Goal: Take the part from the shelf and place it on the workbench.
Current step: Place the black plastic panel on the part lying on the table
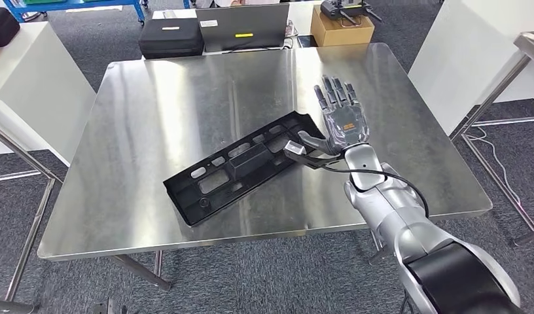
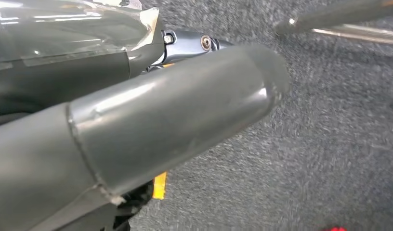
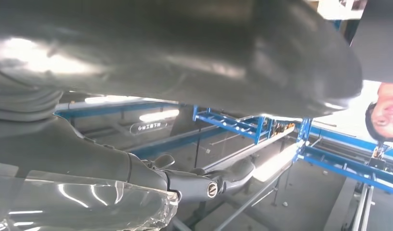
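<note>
Grey carpet surrounds the steel desk (image 1: 153,111), which reflects the ceiling lights in broad streaks. Behind its far edge sit a black case (image 1: 171,37), a grey laptop (image 1: 246,26) and a cardboard box (image 1: 341,27); white panels stand at both sides.

My right hand (image 1: 339,118) lies over the desk's right half, palm down, fingers (image 1: 334,95) stretched out flat and spread apart, pointing away from me. It grips nothing. The thumb (image 1: 313,139) reaches sideways toward the part (image 1: 246,167) and sits at or just against its near right end; I cannot tell whether it truly touches. A black cable (image 1: 389,176) loops off the wrist.

The part is a long, flat black plastic panel with a raised rim and a row of rounded rectangular cut-outs. It lies flat on the desk near the middle, angled, one end toward the front-left edge, the other toward my right hand.

My left hand (image 2: 137,130) is seen close above carpet in the left wrist view; how its fingers lie I cannot tell.
</note>
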